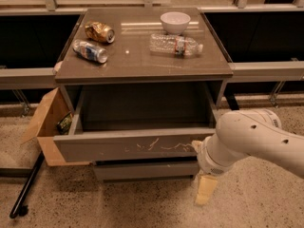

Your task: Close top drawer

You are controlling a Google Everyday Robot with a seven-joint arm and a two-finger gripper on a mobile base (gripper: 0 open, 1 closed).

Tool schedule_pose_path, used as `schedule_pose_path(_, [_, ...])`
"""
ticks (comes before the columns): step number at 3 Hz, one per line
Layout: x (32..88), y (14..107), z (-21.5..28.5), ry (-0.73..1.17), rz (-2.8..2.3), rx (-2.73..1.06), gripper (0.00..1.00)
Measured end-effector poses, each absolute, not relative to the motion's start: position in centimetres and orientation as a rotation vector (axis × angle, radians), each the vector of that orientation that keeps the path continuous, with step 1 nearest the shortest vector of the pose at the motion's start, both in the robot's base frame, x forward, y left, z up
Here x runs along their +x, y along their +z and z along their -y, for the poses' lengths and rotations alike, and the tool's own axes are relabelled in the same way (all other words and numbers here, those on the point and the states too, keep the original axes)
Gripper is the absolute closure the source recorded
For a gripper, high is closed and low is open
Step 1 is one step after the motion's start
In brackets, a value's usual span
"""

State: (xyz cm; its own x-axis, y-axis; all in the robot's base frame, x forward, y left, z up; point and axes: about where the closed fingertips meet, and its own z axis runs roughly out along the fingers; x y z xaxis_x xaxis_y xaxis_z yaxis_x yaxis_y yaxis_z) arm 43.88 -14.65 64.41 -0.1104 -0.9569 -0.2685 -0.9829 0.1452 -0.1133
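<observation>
The top drawer (128, 147) is a wide grey drawer with pale squiggly scratches on its flat front. It stands part-way out of the grey cabinet (142, 65), and its inside is dark and looks empty. My gripper (204, 184) is at the end of the white arm (251, 139), at the right end of the drawer front. It hangs just below and beside the front's right corner, touching or very near it.
On the cabinet top lie a crushed gold can (99, 31), a blue-silver can (90, 50), a white bowl (175, 22) and a clear plastic bottle (175, 44). An open cardboard box (47, 122) stands at the left. A black pole (26, 186) lies on the floor. A plain lower drawer front (147, 170) sits below.
</observation>
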Motion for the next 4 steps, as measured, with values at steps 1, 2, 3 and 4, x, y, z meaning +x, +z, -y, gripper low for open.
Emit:
schedule_pose_path(1, [43.9,64.4,14.7,0.134,-2.148,-1.885,0.0])
schedule_pose_path(2, [45.2,63.6,14.6,0.088,-2.111,-1.944,0.26])
schedule_pose_path(3, [47.7,63.4,14.8,0.058,-2.054,-1.986,0.49])
schedule_pose_path(4, [50.9,63.5,14.5,0.035,-1.989,-2.018,0.72])
